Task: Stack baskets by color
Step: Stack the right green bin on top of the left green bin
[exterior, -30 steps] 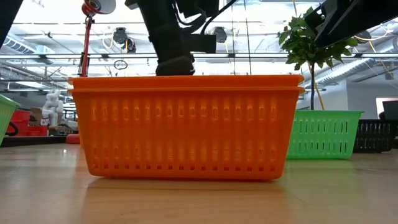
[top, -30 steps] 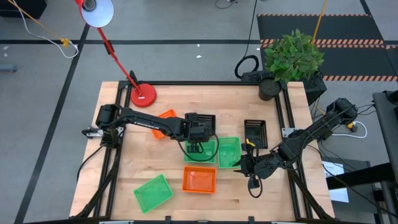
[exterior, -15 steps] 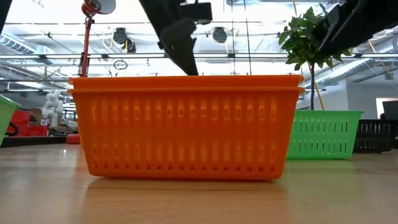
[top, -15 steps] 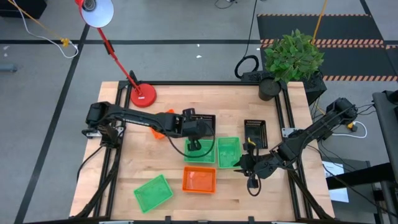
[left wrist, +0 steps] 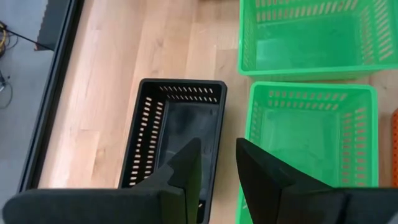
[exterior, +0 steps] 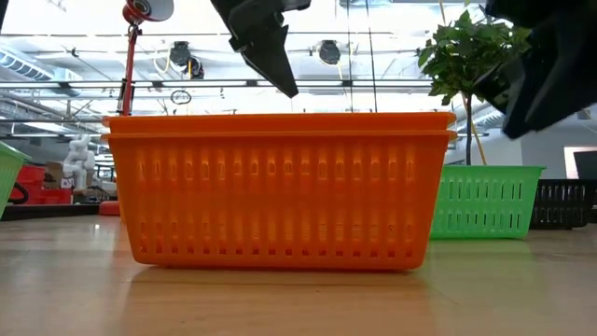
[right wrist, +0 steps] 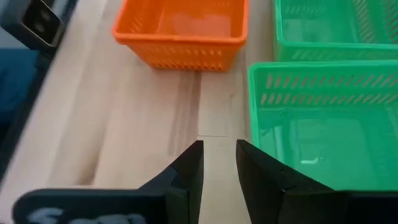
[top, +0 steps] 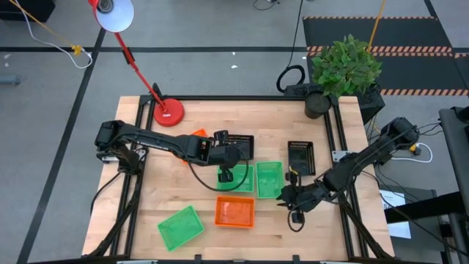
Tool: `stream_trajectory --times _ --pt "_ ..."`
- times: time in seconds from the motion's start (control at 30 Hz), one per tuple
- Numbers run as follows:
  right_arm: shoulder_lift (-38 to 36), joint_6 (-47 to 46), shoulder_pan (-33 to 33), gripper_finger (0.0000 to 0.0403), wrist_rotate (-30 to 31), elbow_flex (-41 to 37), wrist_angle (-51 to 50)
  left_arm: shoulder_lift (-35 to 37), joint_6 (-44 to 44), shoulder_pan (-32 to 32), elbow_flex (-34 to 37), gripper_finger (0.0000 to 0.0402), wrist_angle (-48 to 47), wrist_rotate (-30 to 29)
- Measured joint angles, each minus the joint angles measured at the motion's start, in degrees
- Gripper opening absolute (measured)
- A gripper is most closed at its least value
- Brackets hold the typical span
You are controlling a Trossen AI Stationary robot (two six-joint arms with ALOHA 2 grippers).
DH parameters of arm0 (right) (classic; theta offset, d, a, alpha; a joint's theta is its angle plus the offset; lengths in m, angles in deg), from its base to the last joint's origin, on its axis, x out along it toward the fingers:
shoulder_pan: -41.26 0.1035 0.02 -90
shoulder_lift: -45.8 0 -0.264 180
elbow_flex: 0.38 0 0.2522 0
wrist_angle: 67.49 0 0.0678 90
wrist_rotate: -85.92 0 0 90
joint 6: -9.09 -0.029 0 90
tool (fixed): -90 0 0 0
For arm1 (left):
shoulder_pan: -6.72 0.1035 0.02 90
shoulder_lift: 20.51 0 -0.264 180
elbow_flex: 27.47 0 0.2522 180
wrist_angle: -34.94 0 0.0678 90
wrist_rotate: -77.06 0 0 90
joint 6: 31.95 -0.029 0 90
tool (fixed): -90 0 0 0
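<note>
You're getting bright, even overhead light — the ceiling lights are glaring white in the low view, while the desk is showing only soft shadows.

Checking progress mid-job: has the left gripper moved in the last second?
Yes. In the high view the left gripper has risen higher above the bright green slotted plastic basket.

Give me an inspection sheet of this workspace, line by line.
Surface: wooden table, nothing spilled seen.
Job's things: three green baskets unstacked; orange basket in front, another partly hidden at back; two black baskets apart.
Clutter: red lamp base on far left corner.
Grippers: left gripper above a green basket, open, empty; right gripper beside another, open, empty.
Cables: black coil beyond the table.
Surroundings: potted plant at far right corner.
</note>
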Motion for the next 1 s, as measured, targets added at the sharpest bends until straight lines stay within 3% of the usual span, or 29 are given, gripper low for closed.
stream_trajectory --times 0.3,0.47,0.73,1.0 --pt "3.92 3.17 -1.80 0.0164 3.21 -0.09 0.40 0.00 -0.01 0.04 0.00 0.0102 1.29 -0.02" --pt "4.13 3.85 -2.62 0.0170 3.14 -0.09 -1.42 0.00 -0.04 0.04 0.00 0.0102 1.28 -0.02" --pt "4.13 3.18 -2.79 0.0124 2.93 -1.25 -2.65 0.00 -0.15 0.04 0.00 0.0102 1.30 -0.02" --pt "3.86 3.27 -2.86 0.0019 1.40 -2.67 -2.91 -0.02 -0.13 0.04 0.00 0.0102 1.28 -0.02"
